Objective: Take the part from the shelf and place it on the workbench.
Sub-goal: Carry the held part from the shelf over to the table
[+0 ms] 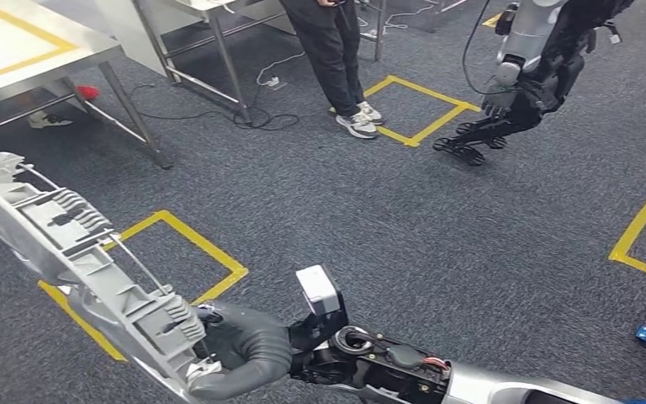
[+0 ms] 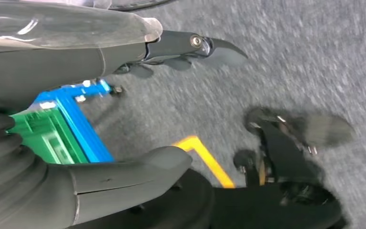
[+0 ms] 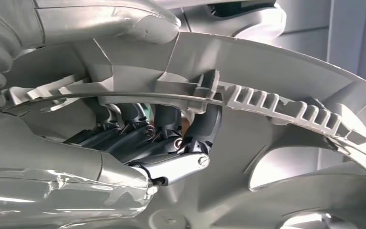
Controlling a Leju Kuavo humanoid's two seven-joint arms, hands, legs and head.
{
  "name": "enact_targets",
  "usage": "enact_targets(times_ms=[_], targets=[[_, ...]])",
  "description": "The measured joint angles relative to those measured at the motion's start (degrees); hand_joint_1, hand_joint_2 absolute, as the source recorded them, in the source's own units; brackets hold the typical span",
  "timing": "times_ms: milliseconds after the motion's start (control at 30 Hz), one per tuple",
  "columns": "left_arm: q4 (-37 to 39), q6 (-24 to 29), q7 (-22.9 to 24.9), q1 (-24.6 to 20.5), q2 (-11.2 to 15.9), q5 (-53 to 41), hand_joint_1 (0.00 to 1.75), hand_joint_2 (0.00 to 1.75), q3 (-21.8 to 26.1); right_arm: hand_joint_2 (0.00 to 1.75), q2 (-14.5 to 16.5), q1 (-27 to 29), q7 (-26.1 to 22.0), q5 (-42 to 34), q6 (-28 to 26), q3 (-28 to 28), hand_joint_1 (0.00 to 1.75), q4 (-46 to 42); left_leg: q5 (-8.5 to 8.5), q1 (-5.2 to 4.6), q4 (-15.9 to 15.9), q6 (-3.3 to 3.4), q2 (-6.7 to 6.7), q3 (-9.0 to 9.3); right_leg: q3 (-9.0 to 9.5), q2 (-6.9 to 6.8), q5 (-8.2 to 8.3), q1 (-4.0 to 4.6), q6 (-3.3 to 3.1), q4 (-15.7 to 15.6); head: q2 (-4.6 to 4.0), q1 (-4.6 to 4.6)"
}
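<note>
Grey carpet (image 1: 404, 219) with yellow tape squares (image 1: 177, 252); steel workbench (image 1: 25, 50) far left, person's legs (image 1: 332, 59) and second robot (image 1: 521, 76) ahead. Right hand (image 1: 244, 349) grips grey plastic part (image 1: 76, 252) low left.
Left wrist: left hand (image 2: 138, 109) holds nothing, fingers apart; green crate (image 2: 47, 136) near.
Right wrist: fingers (image 3: 205, 129) hooked through part's ribs.

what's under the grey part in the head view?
Under the grey part: dark carpet and a yellow tape square, partly covered by it. The right hand grips its near end. Floor directly beneath is hidden.
</note>
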Motion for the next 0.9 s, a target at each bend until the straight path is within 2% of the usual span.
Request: enact_targets(times_ms=[33, 67, 100, 167, 233, 300, 367, 400, 467, 500, 533, 567, 600, 633, 667, 700, 767, 800, 833, 900], targets=[[0.00, 0.00, 0.01, -0.09, 0.01, -0.02, 0.00, 1.75, 0.00, 1.75, -0.01, 0.05, 0.01, 0.00, -0.03, 0.01, 1.73, 0.02, -1.59, 0.12, 3.85, -0.19, 0.47, -1.86, -0.08, -0.88, -0.03, 0.09, -0.07, 0.01, 0.00, -0.29], [0.00, -0.02, 0.02, -0.10, -0.01, -0.04, 0.00, 1.75, -0.01, 1.75, -0.01, 0.13, 0.04, 0.00, -0.06, 0.02, 1.73, 0.04, -2.40, 0.22, 6.56, -0.37, 0.73, -3.13, -0.13, -1.78, -0.05, 0.14, -0.09, 0.02, 0.00, -0.56], [0.00, -0.02, 0.05, -0.06, -0.02, -0.05, 0.00, 1.75, -0.01, 1.75, -0.02, 0.19, 0.07, 0.00, -0.08, 0.03, 1.73, 0.05, -2.14, 0.31, 7.11, -0.50, 0.90, -3.28, -0.17, -2.56, -0.09, 0.15, -0.07, 0.03, 0.00, -0.81], [0.00, -0.02, 0.10, 0.04, 0.03, -0.10, 0.00, 1.75, -0.02, 1.75, -0.02, 0.26, 0.07, 0.00, -0.08, 0.03, 1.73, 0.06, 0.96, 0.44, 1.60, -0.61, 1.76, -0.03, -0.09, -3.95, -0.23, 0.14, 0.13, 0.08, 0.00, -1.26], [0.00, -0.02, 0.10, -0.07, 0.15, -0.16, 0.00, 1.75, -0.02, 1.75, -0.02, 0.22, 0.03, -0.01, -0.09, 0.02, 1.73, 0.05, 3.71, 0.30, -6.96, -0.22, 4.32, 4.71, 0.11, -5.07, -0.59, 0.38, 0.69, 0.30, 0.00, -1.43], [0.00, -0.02, 0.09, -0.20, 0.20, -0.19, 0.00, 1.75, -0.01, 1.75, -0.02, 0.20, 0.01, -0.02, -0.09, 0.02, 1.73, 0.04, 4.26, -0.05, -10.50, 0.58, 5.65, 6.62, 0.30, -5.97, -0.94, 0.72, 1.32, 0.51, 0.00, -1.20], [0.00, -0.02, 0.10, -0.11, 0.20, -0.20, 0.00, 1.75, 0.00, 1.75, -0.02, 0.20, -0.01, -0.02, -0.09, 0.03, 1.73, 0.03, 4.23, -0.15, -10.31, 1.39, 4.45, 6.53, 0.61, -6.87, -1.20, 0.76, 1.86, 0.52, 0.00, -0.94], [0.00, -0.02, 0.12, -0.02, 0.20, -0.19, 0.00, 1.75, -0.01, 1.75, -0.02, 0.19, -0.02, -0.02, -0.09, 0.04, 1.73, 0.02, 4.26, -0.06, -10.35, 1.70, 3.85, 6.55, 0.56, -6.53, -1.69, 0.64, 2.16, 0.86, 0.00, -0.82], [0.00, -0.02, 0.15, 0.07, 0.21, -0.19, 0.00, 1.75, -0.02, 1.75, -0.02, 0.17, -0.09, -0.03, -0.09, 0.03, 1.73, -0.01, 4.38, 0.19, -10.46, 2.36, 2.67, 6.63, -0.83, -3.99, -4.26, 0.32, 2.65, 4.44, 0.00, -0.33], [0.00, -0.02, 0.15, 0.04, 0.21, -0.19, 0.00, 1.75, -0.02, 1.75, -0.03, 0.21, -0.11, -0.04, -0.09, 0.02, 1.73, -0.01, 4.42, 0.20, -10.46, 2.58, 2.05, 6.62, -2.60, -2.20, -6.35, 0.20, 2.83, 8.42, 0.00, 0.08], [0.00, -0.02, 0.15, -0.02, 0.21, -0.19, 0.00, 1.75, -0.02, 1.75, -0.05, 0.28, -0.14, -0.05, -0.09, 0.02, 1.73, 0.00, 4.43, 0.14, -10.45, 2.77, 1.37, 6.62, -4.62, -1.05, -8.31, 0.19, 2.91, 12.98, 0.00, 0.51], [0.00, -0.03, 0.15, -0.06, 0.22, -0.20, 0.00, 1.75, -0.02, 1.75, -0.09, 0.38, -0.14, -0.06, -0.09, 0.03, 1.73, 0.01, 4.43, 0.04, -10.44, 2.88, 0.59, 6.63, -6.48, -0.46, -9.55, 0.20, 2.92, 16.86, 0.00, 0.87], [0.00, -0.03, 0.15, -0.07, 0.22, -0.20, 0.00, 1.75, -0.02, 1.75, -0.12, 0.46, -0.14, -0.07, -0.10, 0.03, 1.73, 0.01, 4.42, -0.07, -10.43, 2.94, -0.27, 6.67, -7.67, -0.20, -9.73, 0.22, 2.84, 19.06, 0.00, 1.12], [0.00, -0.04, 0.15, -0.04, 0.22, -0.20, 0.00, 1.75, -0.02, 1.75, -0.15, 0.50, -0.14, -0.07, -0.10, 0.04, 1.73, 0.02, 4.41, -0.15, -10.42, 2.96, -1.12, 6.76, -7.69, -0.08, -8.60, 0.24, 2.65, 18.59, 0.00, 1.33], [0.00, -0.04, 0.15, -0.02, 0.22, -0.20, 0.00, 1.75, -0.02, 1.75, -0.16, 0.51, -0.14, -0.08, -0.10, 0.04, 1.73, 0.02, 4.39, -0.21, -10.41, 2.96, -1.98, 6.89, -6.73, 0.15, -6.53, 0.26, 2.37, 15.94, 0.00, 1.49], [0.00, -0.04, 0.15, -0.01, 0.21, -0.20, 0.00, 1.75, -0.02, 1.75, -0.17, 0.48, -0.15, -0.09, -0.09, 0.04, 1.73, 0.02, 4.37, -0.26, -10.41, 2.95, -2.79, 7.03, -5.15, 0.75, -3.98, 0.31, 2.01, 11.93, 0.00, 1.67], [0.00, -0.03, 0.16, -0.10, 0.04, -0.18, 0.00, 1.75, -0.02, 1.75, -0.19, 0.41, -0.16, -0.13, -0.03, 0.04, 1.73, 0.01, 4.42, -0.27, -10.37, 2.75, -4.24, 6.99, -2.32, 3.35, -0.59, 0.33, 1.23, 4.84, 0.00, 1.61], [0.00, -0.03, 0.17, -0.14, -0.03, -0.14, 0.00, 1.75, -0.02, 1.75, -0.20, 0.38, -0.16, -0.15, 0.01, 0.04, 1.73, 0.01, 4.50, -0.13, -10.35, 2.54, -4.81, 6.79, -1.53, 4.30, 0.03, 0.41, 0.95, 3.00, 0.00, 1.62], [0.00, -0.02, 0.18, -0.07, -0.10, -0.09, 0.00, 1.75, -0.02, 1.75, -0.21, 0.35, -0.15, -0.18, 0.05, 0.04, 1.73, 0.00, 4.68, 0.07, -10.38, 2.20, -5.41, 6.49, -1.16, 4.66, -0.03, 0.49, 0.75, 2.32, 0.00, 1.70], [0.03, -0.01, 0.19, 0.27, 0.03, 0.03, 0.00, 1.75, -0.02, 1.75, -0.16, 0.31, -0.13, -0.28, 0.07, 0.05, 1.73, -0.01, 5.01, 0.24, -10.58, 1.41, -6.19, 6.06, -0.47, 3.21, 0.02, 0.38, 0.52, 1.25, 0.00, 2.10]])
